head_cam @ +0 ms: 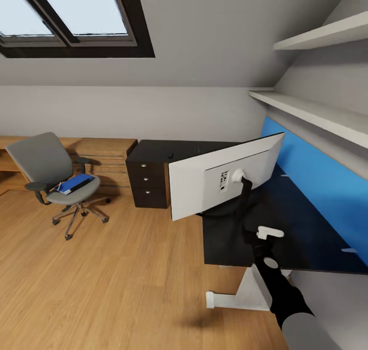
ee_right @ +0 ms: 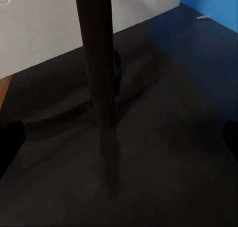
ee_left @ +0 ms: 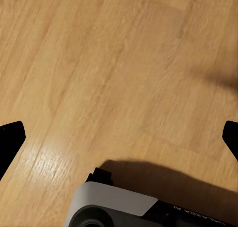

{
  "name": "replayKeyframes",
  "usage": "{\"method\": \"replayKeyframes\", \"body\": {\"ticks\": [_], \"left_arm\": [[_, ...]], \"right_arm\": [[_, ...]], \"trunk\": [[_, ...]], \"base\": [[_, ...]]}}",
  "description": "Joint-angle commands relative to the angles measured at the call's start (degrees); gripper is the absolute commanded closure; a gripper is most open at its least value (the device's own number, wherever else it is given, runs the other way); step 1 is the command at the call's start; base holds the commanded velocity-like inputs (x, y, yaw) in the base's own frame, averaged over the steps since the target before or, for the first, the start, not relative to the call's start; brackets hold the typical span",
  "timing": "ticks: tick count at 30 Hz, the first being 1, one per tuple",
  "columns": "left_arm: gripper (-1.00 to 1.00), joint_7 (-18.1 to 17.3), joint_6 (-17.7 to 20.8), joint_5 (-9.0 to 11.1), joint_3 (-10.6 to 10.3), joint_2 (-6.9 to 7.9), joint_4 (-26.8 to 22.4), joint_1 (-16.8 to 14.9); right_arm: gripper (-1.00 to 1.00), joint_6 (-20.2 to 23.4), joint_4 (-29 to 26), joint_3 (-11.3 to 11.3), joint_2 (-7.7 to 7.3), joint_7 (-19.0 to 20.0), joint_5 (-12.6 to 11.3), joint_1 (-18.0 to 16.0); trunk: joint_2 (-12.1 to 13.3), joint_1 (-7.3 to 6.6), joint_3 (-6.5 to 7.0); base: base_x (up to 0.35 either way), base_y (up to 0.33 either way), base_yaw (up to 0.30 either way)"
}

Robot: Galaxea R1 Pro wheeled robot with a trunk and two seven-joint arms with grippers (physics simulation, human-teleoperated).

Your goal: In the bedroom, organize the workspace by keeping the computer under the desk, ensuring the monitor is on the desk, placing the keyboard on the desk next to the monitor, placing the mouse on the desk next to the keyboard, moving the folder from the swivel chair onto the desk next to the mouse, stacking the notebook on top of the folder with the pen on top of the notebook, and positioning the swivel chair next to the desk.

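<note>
The monitor (head_cam: 225, 181) stands on the glossy black desk (head_cam: 306, 222), its white back turned toward me and the screen tilted. Its slim black stand (ee_right: 99, 63) rises close in front of my right gripper (ee_right: 119, 137), which is open just above the desk top (ee_right: 163, 152), one fingertip on each side of the stand. My right arm (head_cam: 278, 288) reaches up from the lower right to the stand's foot. The grey swivel chair (head_cam: 46, 171) stands at the left, away from the desk, with the blue folder (head_cam: 76, 183) on its seat. My left gripper (ee_left: 119, 137) hangs open over bare wooden floor (ee_left: 109, 63).
The desk's black drawer unit (head_cam: 148, 181) stands at its far left end, with light wooden low cabinets (head_cam: 105, 158) behind the chair. A blue wall panel (head_cam: 317, 181) and white shelves (head_cam: 317, 115) border the desk on the right. Open wooden floor (head_cam: 117, 278) lies between me and the chair.
</note>
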Motion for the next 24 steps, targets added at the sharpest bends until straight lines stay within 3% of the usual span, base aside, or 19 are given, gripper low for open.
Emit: {"method": "replayKeyframes", "body": {"ticks": [1,4,7,12,24], "left_arm": [[-1.00,0.24,-0.19,0.12,-0.18,0.00,0.03,-0.04],[-1.00,0.23,-0.21,0.12,-0.16,0.03,0.03,-0.04],[-1.00,0.23,-0.21,0.12,-0.18,0.04,0.02,-0.04],[-1.00,0.23,-0.22,0.12,-0.21,0.00,-0.01,-0.04],[-1.00,0.52,-2.71,0.14,-0.14,0.05,0.00,-0.04]], "right_arm": [[-1.00,-0.71,1.14,0.11,-0.02,-0.11,-0.58,-1.16],[-1.00,-3.64,6.77,0.11,0.00,-0.14,-0.59,-7.11],[-1.00,-7.45,11.62,0.10,-0.01,-0.17,-0.67,-9.59],[-1.00,-12.44,15.35,0.09,-0.08,-0.02,-0.78,-10.97],[-1.00,-15.13,19.85,1.14,-0.08,0.31,0.56,-11.32]], "trunk": [[-0.09,0.02,-0.10],[-0.09,0.02,-0.10],[-0.09,0.02,-0.10],[-0.09,0.02,-0.10],[-0.09,0.02,-0.10]], "base": [[0.000,0.000,0.000],[0.000,0.000,0.000],[0.000,0.000,0.000],[0.000,0.000,0.000],[0.000,0.000,0.000]]}}
